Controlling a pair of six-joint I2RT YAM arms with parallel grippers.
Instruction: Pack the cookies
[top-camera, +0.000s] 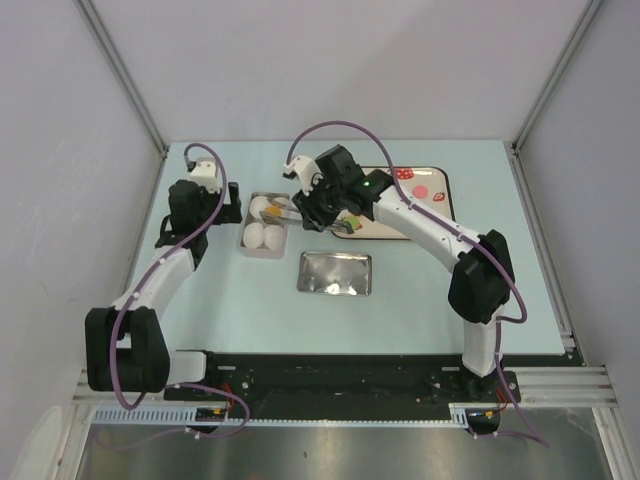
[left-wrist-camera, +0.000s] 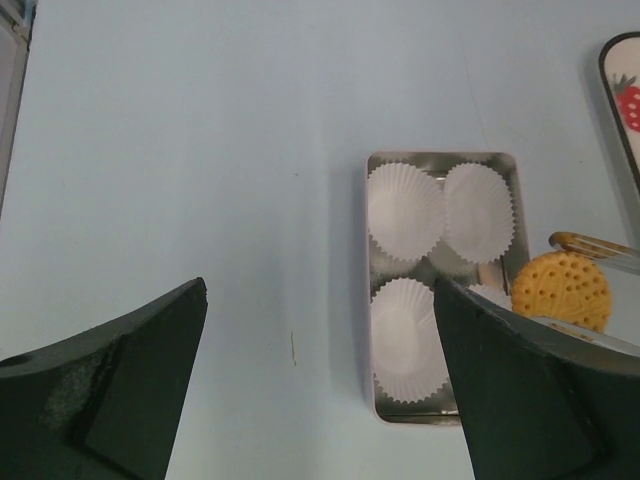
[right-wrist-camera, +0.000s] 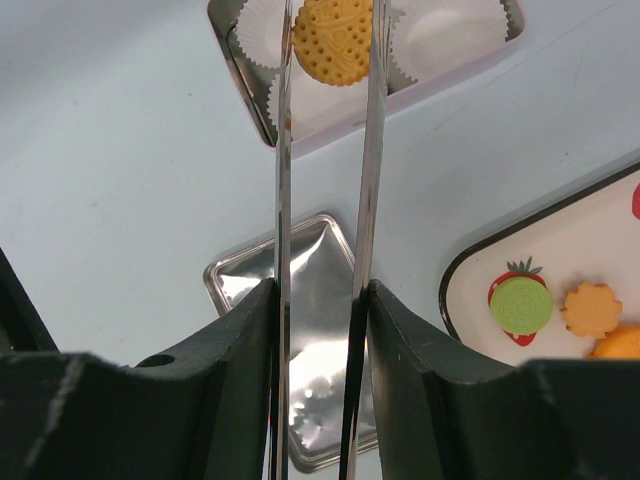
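Note:
My right gripper (right-wrist-camera: 315, 295) (top-camera: 318, 213) is shut on a pair of thin metal tongs (right-wrist-camera: 283, 150). The tongs' tips pinch a round, dotted orange-yellow cookie (right-wrist-camera: 335, 40) (left-wrist-camera: 562, 290). It hangs just above an open metal tin (left-wrist-camera: 440, 158) (top-camera: 262, 226) that holds white paper cups (left-wrist-camera: 405, 210). More cookies lie on the strawberry-print tray (right-wrist-camera: 590, 240) (top-camera: 428, 200): a green one (right-wrist-camera: 520, 305) and an orange flower-shaped one (right-wrist-camera: 591, 308). My left gripper (left-wrist-camera: 320, 300) (top-camera: 235, 205) stands open over bare table just left of the tin, with nothing between its fingers.
The tin's shiny lid (top-camera: 335, 272) (right-wrist-camera: 318, 270) lies flat on the pale blue table in front of the tin and tray. White walls close in the table at the left, right and back.

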